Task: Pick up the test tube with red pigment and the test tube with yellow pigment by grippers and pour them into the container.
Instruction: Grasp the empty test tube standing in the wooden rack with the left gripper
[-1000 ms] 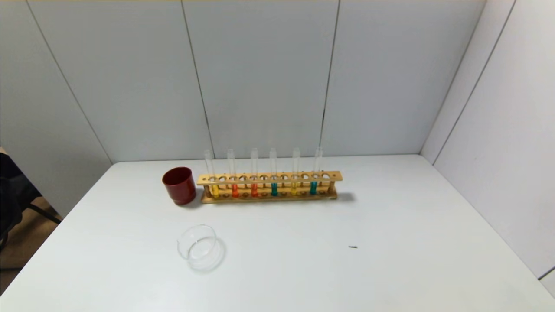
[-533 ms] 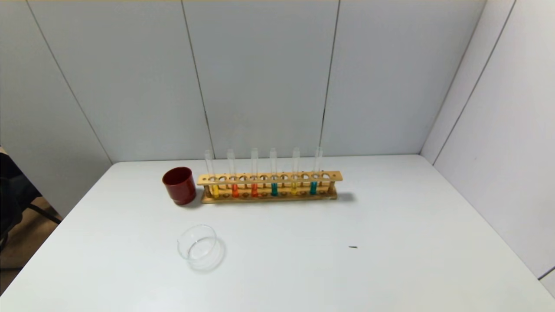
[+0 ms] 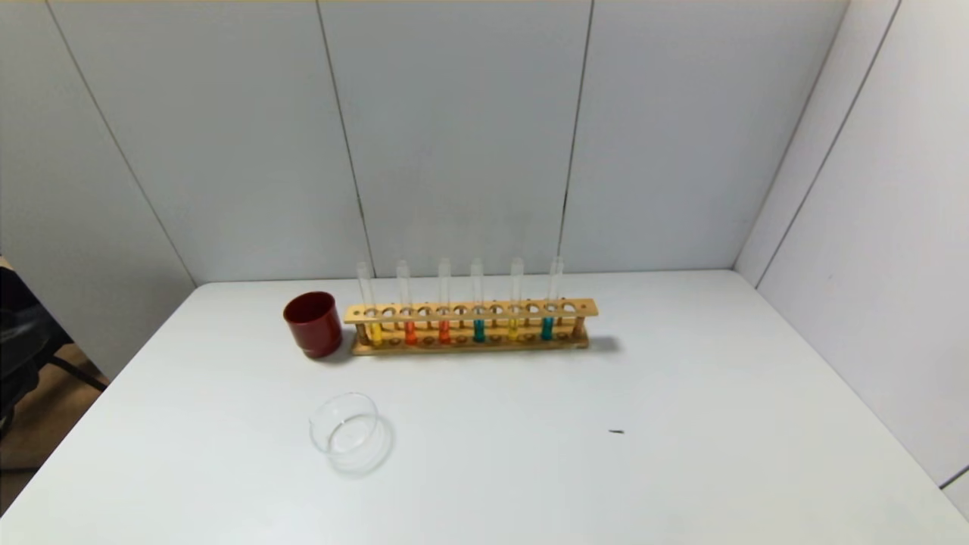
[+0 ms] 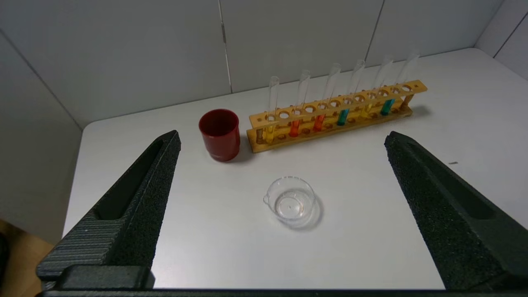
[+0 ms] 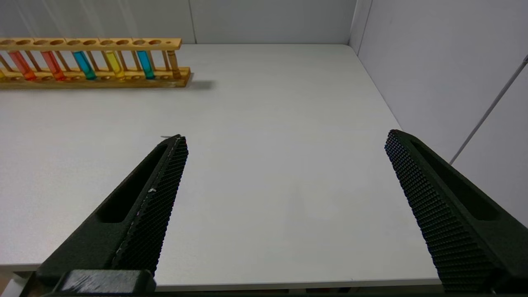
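Note:
The yellow-pigment test tube [image 3: 375,333] stands at the left end of a wooden rack [image 3: 469,310], by the cup. Two alike tubes with orange-red pigment [image 3: 409,333] stand right of it; they also show in the left wrist view [image 4: 294,128]. The clear glass container [image 3: 347,431] sits on the table in front of the rack, empty. My left gripper [image 4: 283,135] is open and empty, held back from the container [image 4: 291,201]. My right gripper [image 5: 285,135] is open and empty over the table's near right part. Neither gripper shows in the head view.
A dark red cup [image 3: 313,324] stands just left of the rack's left end. The rack also holds two teal tubes [image 3: 478,330] and a paler yellow tube [image 3: 513,328]. A small dark speck [image 3: 616,431] lies on the white table. Grey walls stand behind and to the right.

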### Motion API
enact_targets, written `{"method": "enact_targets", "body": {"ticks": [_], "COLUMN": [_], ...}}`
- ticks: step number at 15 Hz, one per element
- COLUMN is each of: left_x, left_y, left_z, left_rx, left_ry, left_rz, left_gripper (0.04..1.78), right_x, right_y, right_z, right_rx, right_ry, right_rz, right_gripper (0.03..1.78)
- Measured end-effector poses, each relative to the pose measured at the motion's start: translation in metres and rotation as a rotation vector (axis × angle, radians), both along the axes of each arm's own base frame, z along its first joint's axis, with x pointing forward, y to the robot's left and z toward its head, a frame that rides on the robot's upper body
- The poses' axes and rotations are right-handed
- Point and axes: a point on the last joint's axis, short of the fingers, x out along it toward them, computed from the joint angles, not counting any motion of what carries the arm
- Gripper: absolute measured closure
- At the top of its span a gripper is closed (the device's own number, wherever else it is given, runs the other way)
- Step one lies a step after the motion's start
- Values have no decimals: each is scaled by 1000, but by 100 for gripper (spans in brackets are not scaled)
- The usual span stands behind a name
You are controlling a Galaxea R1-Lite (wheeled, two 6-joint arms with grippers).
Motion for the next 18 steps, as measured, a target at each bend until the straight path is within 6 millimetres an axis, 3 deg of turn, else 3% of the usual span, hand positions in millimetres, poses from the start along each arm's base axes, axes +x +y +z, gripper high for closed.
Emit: {"method": "enact_targets", "body": {"ticks": [2,5,7,10,14,18], "left_x": [57,140,188,244,291,309], "left_y": [-3,-12,-19,-28,-34,-40], "left_z": [7,0,-15,-46,-85,-114], "left_rx": [-2,-3,-4,-5,-26,-44], "left_ry": [34,55,68,85,126,185], "left_rz": [-23,-65,-85,-100,-104,-109], "left_gripper": [7,7,7,7,7,7], "right_x": [0,0,0,0,0,0], "right_y": [0,0,0,0,0,0], "right_z": [0,0,0,0,0,0], "right_rx": [0,1,0,0,0,0], "right_ry": [0,0,0,0,0,0], "right_rz": [0,0,0,0,0,0], "right_gripper": [6,6,6,6,6,6]}}
